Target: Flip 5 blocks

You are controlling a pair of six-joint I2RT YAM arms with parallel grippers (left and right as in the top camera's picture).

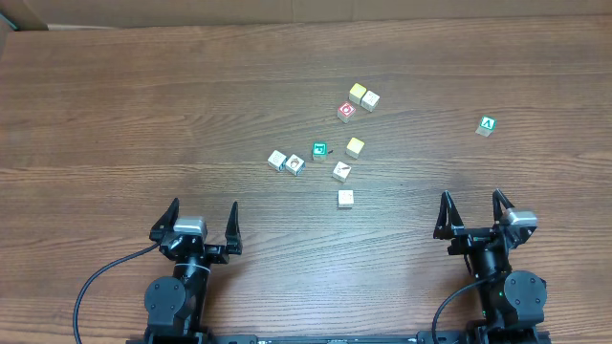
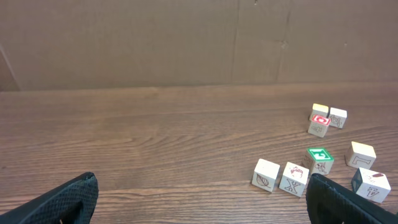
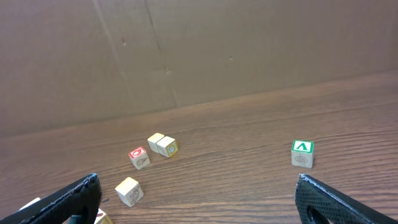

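At 6 o'clock on surface [image 1: 143, 115] | left tool [image 1: 205, 206], right tool [image 1: 471, 198] both spread apart, empty | blocks [image 1: 319, 149] scattered mid-surface, 1 o'clock of left tool, some just beside each other | risk: wide tool knocks neighbours or takes yellow-topped cube [image 1: 355, 146]

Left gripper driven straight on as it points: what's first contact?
Looks free: the left gripper faces bare table up to the cardboard wall at the back. The blocks all sit off to its right. Pitch is unclear, so it might meet the table first.
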